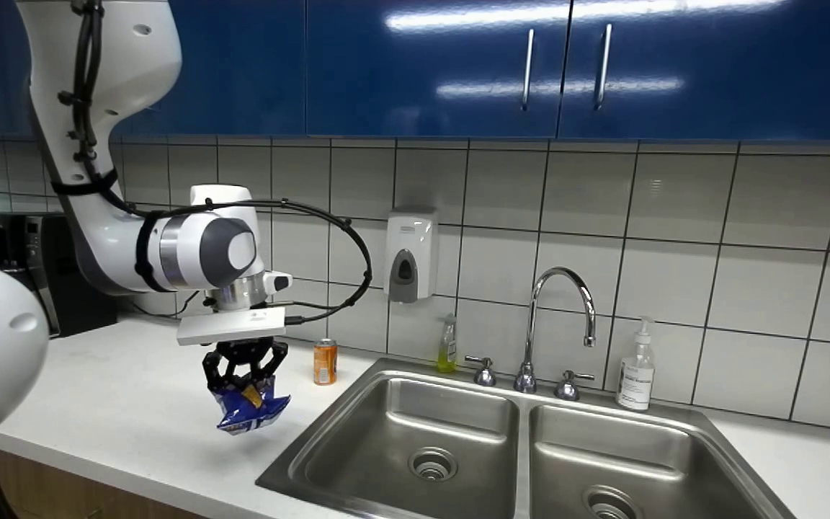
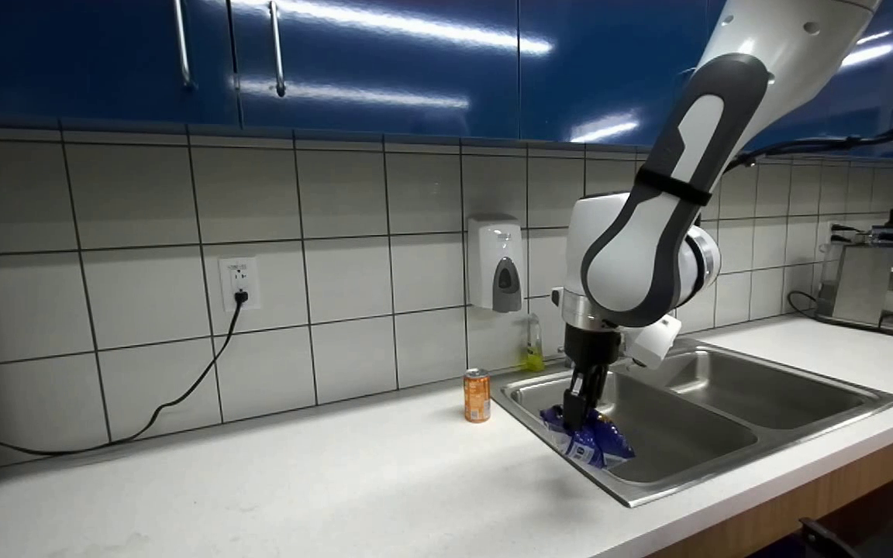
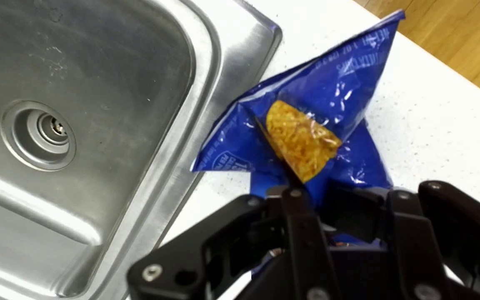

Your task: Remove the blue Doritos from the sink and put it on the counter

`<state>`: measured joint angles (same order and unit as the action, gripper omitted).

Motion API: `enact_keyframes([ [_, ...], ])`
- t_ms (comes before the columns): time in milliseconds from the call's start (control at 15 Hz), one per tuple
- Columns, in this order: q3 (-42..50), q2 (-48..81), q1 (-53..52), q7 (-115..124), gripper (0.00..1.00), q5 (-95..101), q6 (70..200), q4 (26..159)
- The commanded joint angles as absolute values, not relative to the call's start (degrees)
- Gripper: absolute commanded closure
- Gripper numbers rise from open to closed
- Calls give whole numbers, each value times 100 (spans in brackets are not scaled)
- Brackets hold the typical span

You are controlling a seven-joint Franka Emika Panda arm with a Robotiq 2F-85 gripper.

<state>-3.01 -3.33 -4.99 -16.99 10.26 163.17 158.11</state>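
The blue Doritos (image 1: 251,417), a crinkled bag with a chip printed on it, hangs in my gripper (image 1: 242,382). Pinched between the jaws, the bag (image 3: 340,96) spreads out beyond the fingers in the wrist view, partly hidden by them. It is held above the white counter (image 1: 119,389), beside the sink, with a faint shadow below. The steel double-basin sink (image 1: 523,461) lies to the right in that exterior view; its rim (image 3: 231,54) runs close by the bag in the wrist view. Both basins' visible parts hold nothing.
An orange can (image 2: 477,395) stands on the counter near the sink corner. Behind the sink are a yellow-green soap bottle (image 1: 447,346), a chrome faucet (image 1: 530,324) and a pump bottle (image 1: 635,375). A black appliance (image 1: 62,267) and a coffee machine (image 2: 873,287) stand farther off.
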Motion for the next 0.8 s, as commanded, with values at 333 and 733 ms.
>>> enact_keyframes([
  [333,-778,-477,-630,-450,99,1863,15884,15685],
  [733,-957,-256,-738,455,99,2040,15317,15470],
])
